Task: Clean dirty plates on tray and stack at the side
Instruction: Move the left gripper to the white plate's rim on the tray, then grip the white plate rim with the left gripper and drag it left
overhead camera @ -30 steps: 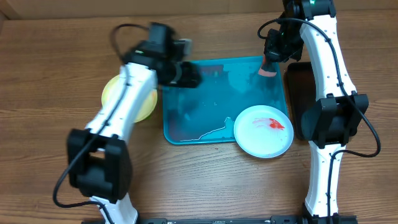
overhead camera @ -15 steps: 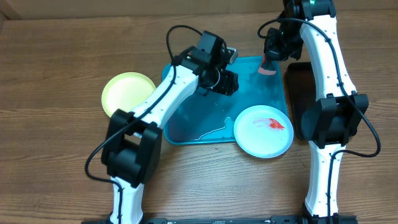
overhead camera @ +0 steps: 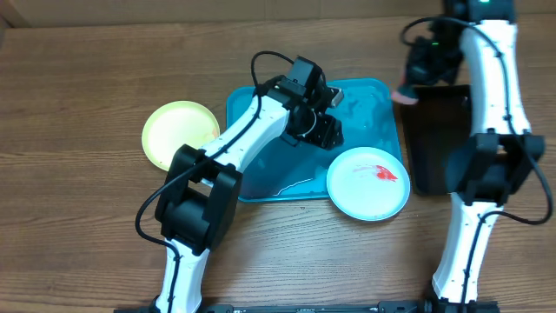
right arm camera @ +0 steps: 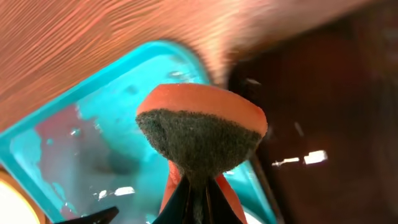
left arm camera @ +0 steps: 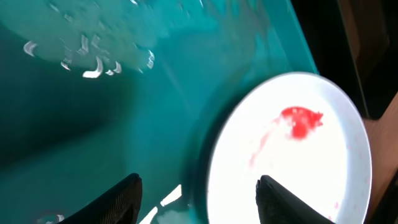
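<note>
Looking into the turquoise tray (overhead camera: 261,165): you see wet glints across its floor and one plate resting on its near right corner.
White plate (overhead camera: 367,182): it lies flat, partly on that corner of the tray and partly out over the rim above the wooden table (overhead camera: 87,217).
Sauce: a red smear (overhead camera: 385,173) sits right of the plate's centre, with a fainter pink streak trailing from it in the left wrist view.
Light-green plate (overhead camera: 180,132): it rests on the table just left of the turquoise tray, outside it. You cannot tell whether more than one plate is stacked there.
Black tray (overhead camera: 439,148): it stands just right of the turquoise tray, its long side beside that tray's short side, and the right arm hides part of it.
Left gripper (overhead camera: 328,132): it hangs over the middle of the turquoise tray with its fingers (left arm camera: 121,199) spread, grasping nothing.
Plate to left gripper: your left wrist view shows the white plate's rim just ahead of the spread fingertips, nearer the right one. No contact is visible.
Right gripper (right arm camera: 196,204): it is clenched on an orange sponge (right arm camera: 199,124), the dark scouring face turned to the wrist camera.
Plate to right gripper: the sponge hangs over the seam between the turquoise tray's far right corner and the black tray, well apart from the white plate.
</note>
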Robot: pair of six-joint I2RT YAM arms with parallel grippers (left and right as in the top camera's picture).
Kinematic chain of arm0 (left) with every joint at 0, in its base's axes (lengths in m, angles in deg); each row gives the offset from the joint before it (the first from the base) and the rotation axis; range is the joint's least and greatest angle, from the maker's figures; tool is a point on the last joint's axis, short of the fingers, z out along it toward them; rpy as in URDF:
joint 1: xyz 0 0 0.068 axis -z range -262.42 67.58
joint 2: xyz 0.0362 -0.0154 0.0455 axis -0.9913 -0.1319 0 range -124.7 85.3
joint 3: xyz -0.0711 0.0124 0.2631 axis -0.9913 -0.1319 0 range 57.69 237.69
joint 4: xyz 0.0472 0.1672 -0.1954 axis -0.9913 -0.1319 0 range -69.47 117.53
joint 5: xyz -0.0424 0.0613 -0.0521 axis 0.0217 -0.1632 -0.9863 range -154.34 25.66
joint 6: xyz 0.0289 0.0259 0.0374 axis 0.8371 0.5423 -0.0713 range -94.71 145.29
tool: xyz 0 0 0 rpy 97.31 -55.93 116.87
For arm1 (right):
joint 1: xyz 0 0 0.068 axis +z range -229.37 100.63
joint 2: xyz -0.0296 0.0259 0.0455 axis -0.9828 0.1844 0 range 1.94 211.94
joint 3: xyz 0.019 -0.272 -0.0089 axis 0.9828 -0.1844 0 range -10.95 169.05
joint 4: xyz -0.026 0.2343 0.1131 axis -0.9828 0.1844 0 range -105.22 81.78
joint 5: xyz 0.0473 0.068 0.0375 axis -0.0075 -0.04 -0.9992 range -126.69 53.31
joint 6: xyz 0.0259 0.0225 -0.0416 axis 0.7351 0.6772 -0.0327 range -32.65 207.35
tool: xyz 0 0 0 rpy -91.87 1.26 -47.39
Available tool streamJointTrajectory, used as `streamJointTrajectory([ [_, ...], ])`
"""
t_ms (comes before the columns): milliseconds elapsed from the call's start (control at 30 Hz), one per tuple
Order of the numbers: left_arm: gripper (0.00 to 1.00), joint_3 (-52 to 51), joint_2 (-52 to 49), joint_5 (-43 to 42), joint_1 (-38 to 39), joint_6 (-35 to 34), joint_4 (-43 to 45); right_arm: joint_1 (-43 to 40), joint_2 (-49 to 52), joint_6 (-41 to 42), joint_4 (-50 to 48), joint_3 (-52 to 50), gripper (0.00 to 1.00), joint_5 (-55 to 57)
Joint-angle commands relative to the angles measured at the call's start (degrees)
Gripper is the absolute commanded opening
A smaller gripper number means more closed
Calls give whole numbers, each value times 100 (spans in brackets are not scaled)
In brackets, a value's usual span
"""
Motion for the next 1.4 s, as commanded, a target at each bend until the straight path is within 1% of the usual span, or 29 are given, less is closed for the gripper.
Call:
streamJointTrajectory([
  [0,59,120,-125,9,50,544,-50,-326,-363,-76,59,232,4,-66],
  [167,60,120,-249,-13,109,1012,-70,-673,-363,-164,92,232,4,-87],
  [300,60,120,-258,39,205,1097,-39,-756,-363,-221,122,232,4,-94],
  [500,60,120,-323,487,494,1091,22,-758,-363,-330,144,232,4,-85],
  [533,59,120,-358,492,546,1088,22,-761,-363,-332,162,232,4,-72],
  [600,54,120,-446,514,610,1056,33,-761,-363,-352,179,232,4,-72],
  [700,47,122,-507,684,619,741,122,-761,-363,-369,201,232,4,-72],
  [833,43,120,-507,682,531,553,175,-761,-363,-457,208,232,4,-74],
  [900,43,120,-509,702,531,540,170,-761,-363,-459,210,232,4,-74],
  [967,40,120,-509,798,557,529,149,-761,-363,-459,203,232,4,-74],
  [1200,34,120,-514,1008,719,577,170,-761,-363,-459,225,232,4,-74],
  [1267,32,120,-520,1106,754,597,153,-761,-363,-459,223,232,4,-74],
  [1367,25,120,-538,1132,765,597,153,-761,-363,-459,223,232,4,-74],
])
